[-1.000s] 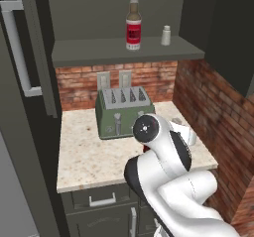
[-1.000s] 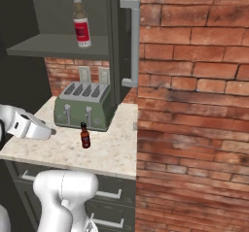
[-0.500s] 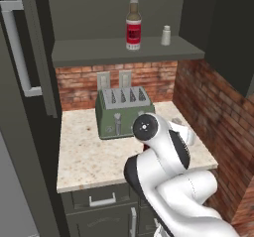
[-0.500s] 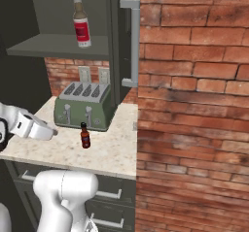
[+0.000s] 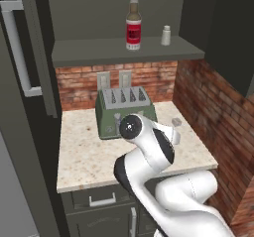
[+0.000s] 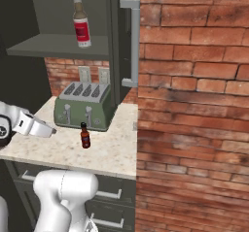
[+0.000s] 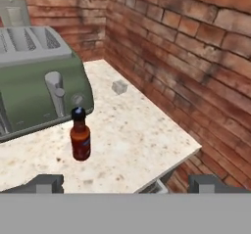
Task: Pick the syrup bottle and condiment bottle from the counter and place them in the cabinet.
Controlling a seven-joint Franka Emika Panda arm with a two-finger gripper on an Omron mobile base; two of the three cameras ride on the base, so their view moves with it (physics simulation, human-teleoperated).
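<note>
Looking across the cabinet (image 5: 124, 57), we see one tall red-labelled bottle (image 5: 132, 22) already upright on its shelf, beside a small shaker (image 5: 166, 35). On the bench (image 6: 114, 151) the green toaster (image 6: 82, 105) sits at the far side, and the small dark bottle (image 7: 80, 135) stands upright just in front of it. Our hand (image 7: 125, 183) is spread open and empty. The bottle, its long axis vertical, lies ahead and slightly left of the fingertips (image 7: 46, 183).
</note>
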